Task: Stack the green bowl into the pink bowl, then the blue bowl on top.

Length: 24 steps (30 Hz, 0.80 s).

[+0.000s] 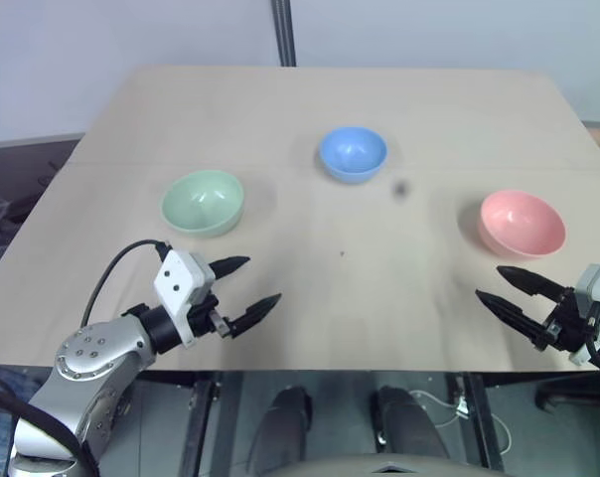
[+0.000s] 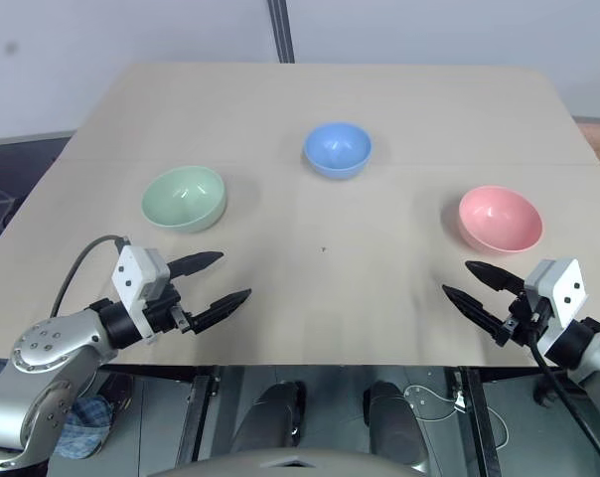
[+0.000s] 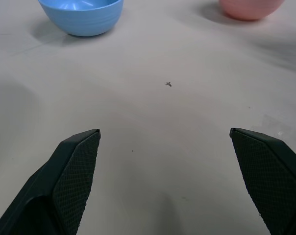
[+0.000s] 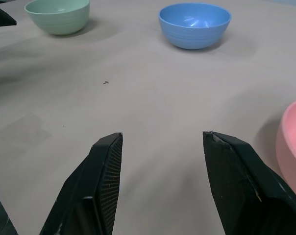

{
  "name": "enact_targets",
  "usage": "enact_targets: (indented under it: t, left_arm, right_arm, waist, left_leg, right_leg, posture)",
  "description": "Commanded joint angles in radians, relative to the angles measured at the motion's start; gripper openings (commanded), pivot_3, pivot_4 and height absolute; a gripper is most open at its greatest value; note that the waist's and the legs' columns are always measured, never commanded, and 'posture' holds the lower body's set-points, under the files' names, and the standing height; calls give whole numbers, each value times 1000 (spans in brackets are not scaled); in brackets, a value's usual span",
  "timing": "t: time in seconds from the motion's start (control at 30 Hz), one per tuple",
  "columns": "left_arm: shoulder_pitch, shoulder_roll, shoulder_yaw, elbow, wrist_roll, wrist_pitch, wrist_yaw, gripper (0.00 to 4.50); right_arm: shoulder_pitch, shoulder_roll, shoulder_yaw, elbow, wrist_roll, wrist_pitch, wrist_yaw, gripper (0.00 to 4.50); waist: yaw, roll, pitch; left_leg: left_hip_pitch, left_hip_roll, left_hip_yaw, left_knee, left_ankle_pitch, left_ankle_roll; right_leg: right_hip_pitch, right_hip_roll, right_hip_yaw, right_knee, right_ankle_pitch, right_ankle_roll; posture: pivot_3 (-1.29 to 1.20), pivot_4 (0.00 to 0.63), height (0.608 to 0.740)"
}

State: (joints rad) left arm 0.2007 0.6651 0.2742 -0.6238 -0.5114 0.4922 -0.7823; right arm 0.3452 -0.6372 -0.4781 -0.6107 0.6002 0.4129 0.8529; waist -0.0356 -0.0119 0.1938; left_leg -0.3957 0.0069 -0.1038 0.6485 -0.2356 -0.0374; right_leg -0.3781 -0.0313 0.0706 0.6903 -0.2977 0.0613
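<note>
Both hands are hanging released at the frame's bottom corners: left hand (image 1: pixel 242 290), right hand (image 1: pixel 507 290). The left should be pinching the green bowl (image 1: pixel 203 202) at mid-left by its rim, carrying it to the pink bowl (image 1: pixel 522 223) at right; the blue bowl (image 1: pixel 353 152) is waiting upper centre on the worktop (image 1: pixel 310 258).

The small round pale mint-green plastic bowl (image 1: pixel 203 202) sits upright and empty on the left of the table, the small round sky-blue plastic bowl (image 1: pixel 353 153) upright farther back near the middle, the small round salmon-pink plastic bowl (image 1: pixel 522 223) upright at right; all stand well apart, unstacked
</note>
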Motion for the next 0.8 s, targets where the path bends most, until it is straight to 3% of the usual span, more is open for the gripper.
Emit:
enact_targets:
  t: [0.03, 0.8]
  left_arm:
    - [-24, 10, 12, -6, -10, -22, -1, 4500]
    - [-77, 12, 5, 23, -17, -24, -8, 4500]
  right_arm:
    - [-10, -13, -23, -12, 17, -21, -2, 2723]
    - [-50, -16, -5, 3, 39, -14, -18, 2723]
  waist:
    - [0, 0, 0]
    - [0, 0, 0]
  left_leg:
    - [0, 0, 0, 0, 0, 0]
    - [-1, 0, 0, -1, 0, 0]
  right_leg:
    - [0, 0, 0, 0, 0, 0]
    - [0, 0, 0, -2, 0, 0]
  posture:
    - [0, 150, 740]
    - [0, 150, 740]
